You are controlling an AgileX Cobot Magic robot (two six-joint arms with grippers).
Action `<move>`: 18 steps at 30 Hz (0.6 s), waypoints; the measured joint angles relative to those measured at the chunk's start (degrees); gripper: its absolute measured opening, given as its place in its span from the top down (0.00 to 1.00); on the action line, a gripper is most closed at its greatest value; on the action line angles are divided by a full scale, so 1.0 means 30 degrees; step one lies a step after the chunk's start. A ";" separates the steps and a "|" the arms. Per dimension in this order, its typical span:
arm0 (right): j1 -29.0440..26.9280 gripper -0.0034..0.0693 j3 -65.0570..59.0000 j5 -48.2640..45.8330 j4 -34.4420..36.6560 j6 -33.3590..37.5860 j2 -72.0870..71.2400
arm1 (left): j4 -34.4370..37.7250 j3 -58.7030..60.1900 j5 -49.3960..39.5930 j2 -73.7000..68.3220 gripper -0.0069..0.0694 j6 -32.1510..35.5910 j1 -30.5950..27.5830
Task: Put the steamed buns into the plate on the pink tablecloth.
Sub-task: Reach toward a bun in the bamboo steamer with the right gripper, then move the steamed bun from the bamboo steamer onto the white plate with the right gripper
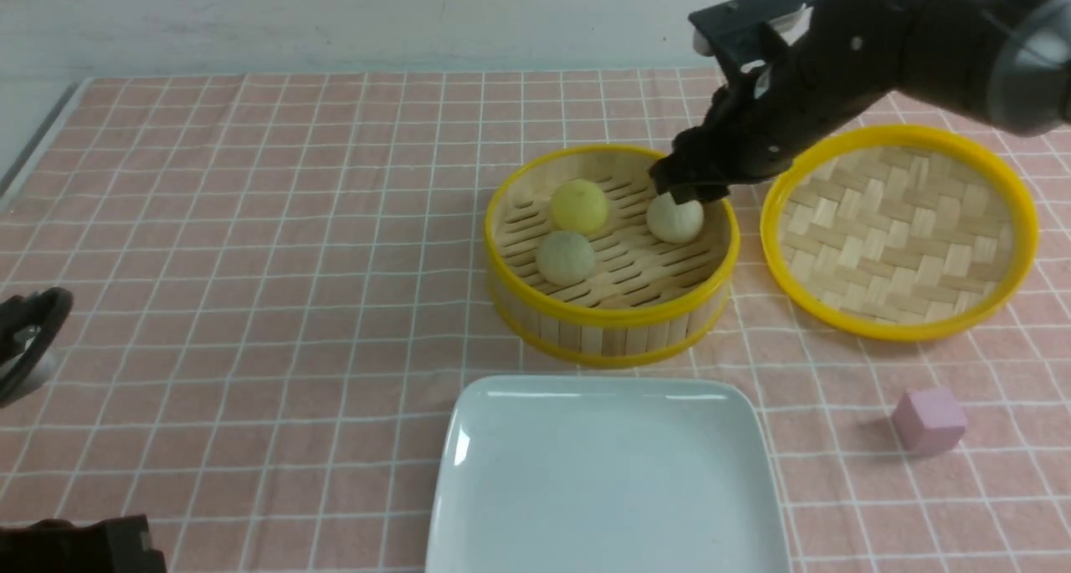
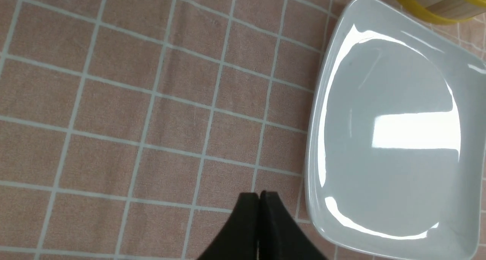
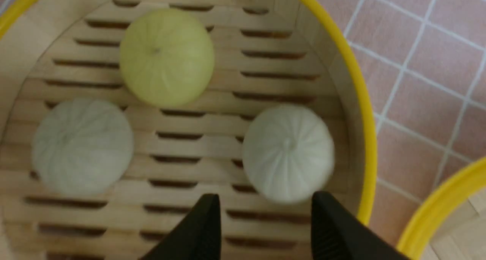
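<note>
Three steamed buns lie in the yellow-rimmed bamboo steamer [image 1: 611, 326]: a pale yellow one [image 1: 579, 206], a beige one [image 1: 566, 257] and a whitish one [image 1: 675, 217]. My right gripper [image 1: 690, 190] is open just above and behind the whitish bun [image 3: 288, 152], its fingertips [image 3: 207, 210] still above the bun without holding it. The white square plate [image 1: 611, 397] lies empty in front of the steamer on the pink tablecloth [image 1: 251, 222]. My left gripper [image 2: 259, 196] is shut and empty, low over the cloth left of the plate [image 2: 322, 100].
The woven steamer lid [image 1: 899, 230] lies upside down right of the steamer. A small pink cube [image 1: 929, 421] sits at the front right. The steamer's edge shows in the left wrist view [image 2: 436, 3].
</note>
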State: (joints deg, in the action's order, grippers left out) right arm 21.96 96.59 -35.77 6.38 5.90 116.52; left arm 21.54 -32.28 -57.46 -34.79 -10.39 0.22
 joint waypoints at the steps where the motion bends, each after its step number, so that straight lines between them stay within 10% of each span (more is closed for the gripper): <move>1: 0.0000 0.47 0.0017 0.0119 0.0000 0.0000 0.0093 | 0.0000 0.0000 0.0000 0.0000 0.87 0.0000 0.0000; 18: 0.0003 0.68 0.0393 0.5088 -0.0868 0.0000 0.3754 | 0.0815 0.0000 0.0147 0.0000 0.84 -0.0957 0.0000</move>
State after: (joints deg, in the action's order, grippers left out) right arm 21.97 97.77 -20.51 3.78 5.90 127.79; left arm 23.99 -32.28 -57.02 -34.79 -13.27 0.22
